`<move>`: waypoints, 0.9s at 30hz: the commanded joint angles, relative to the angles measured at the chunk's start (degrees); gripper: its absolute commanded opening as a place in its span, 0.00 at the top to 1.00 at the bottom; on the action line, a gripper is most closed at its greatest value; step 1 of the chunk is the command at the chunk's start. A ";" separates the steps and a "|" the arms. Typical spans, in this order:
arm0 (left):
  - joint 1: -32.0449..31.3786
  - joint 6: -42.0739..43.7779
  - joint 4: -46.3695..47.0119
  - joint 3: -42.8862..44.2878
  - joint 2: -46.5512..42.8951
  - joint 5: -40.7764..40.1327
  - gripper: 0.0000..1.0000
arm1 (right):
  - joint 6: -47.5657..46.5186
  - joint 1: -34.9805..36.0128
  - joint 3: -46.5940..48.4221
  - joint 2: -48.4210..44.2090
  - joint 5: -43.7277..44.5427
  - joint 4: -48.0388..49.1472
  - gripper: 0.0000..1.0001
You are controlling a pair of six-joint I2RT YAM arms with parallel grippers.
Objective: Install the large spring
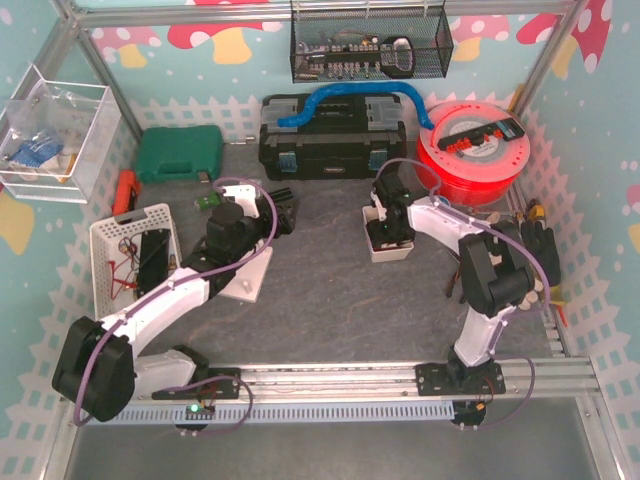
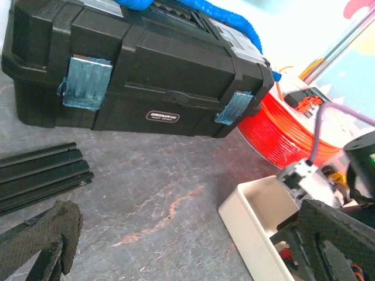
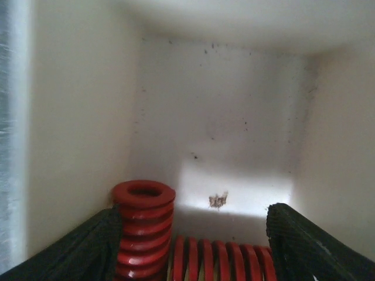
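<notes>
Two red springs lie in a small white bin (image 1: 380,252): one stands upright (image 3: 143,228) against the left wall (image 3: 76,117), the other lies on its side (image 3: 222,260) along the floor. Which one is the large spring I cannot tell. My right gripper (image 3: 196,219) reaches down into the bin (image 2: 258,228), open, its jaws straddling both springs; the left finger (image 3: 88,246) rests beside the upright one. From above, the right gripper (image 1: 390,232) hides the springs. My left gripper (image 2: 193,246) is open and holds nothing, hovering over the grey mat left of the bin.
A black toolbox (image 1: 330,135) and a red filament spool (image 1: 470,150) stand behind the bin. A black extrusion (image 2: 41,175) lies by my left gripper (image 1: 283,215). A white basket (image 1: 130,255), a green case (image 1: 178,153) and a white plate (image 1: 250,275) sit at the left.
</notes>
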 commanded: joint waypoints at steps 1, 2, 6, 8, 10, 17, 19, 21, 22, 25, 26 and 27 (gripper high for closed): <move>-0.31 0.48 -1.25 1.84 -0.61 -0.65 0.01 | -0.91 -0.60 1.01 5.65 -0.41 -1.21 0.31; -0.37 0.44 -1.33 1.78 -0.70 -0.81 0.01 | -1.05 -0.66 1.13 6.18 -0.68 -0.60 0.32; -0.48 0.48 -1.65 1.96 -1.03 -1.19 0.01 | -0.87 -1.14 3.47 9.37 -0.67 0.50 0.39; -0.49 0.54 -1.73 2.10 -1.07 -1.35 0.01 | -0.67 -1.41 4.27 9.26 -0.66 1.62 0.47; -0.57 0.50 -1.78 2.11 -1.14 -1.52 0.01 | -0.65 -1.76 4.51 8.87 -1.12 3.49 0.57; -0.58 0.56 -1.79 2.54 -0.48 -1.35 0.01 | 0.10 -2.12 4.74 7.78 1.19 8.49 0.76; -0.58 0.53 -1.73 2.55 -0.37 -1.36 0.01 | 0.21 -2.08 4.10 7.17 1.44 9.85 0.80; -0.57 0.55 -1.78 2.55 -0.44 -1.40 0.01 | 0.23 -2.08 3.59 4.99 2.06 10.85 0.81; -0.58 0.55 -1.77 2.50 -0.46 -1.40 0.01 | 0.31 -2.08 3.28 4.37 2.64 11.37 0.81; -0.58 0.55 -1.78 2.39 -0.46 -1.62 0.01 | 0.25 -2.08 2.34 3.26 3.69 12.58 0.83; -0.58 0.50 -1.81 2.45 -0.46 -1.56 0.01 | 0.16 -2.08 2.22 3.18 3.73 12.70 0.83; -0.58 0.55 -1.80 2.53 -0.43 -1.57 0.01 | 0.14 -2.08 2.25 3.21 3.50 12.65 0.82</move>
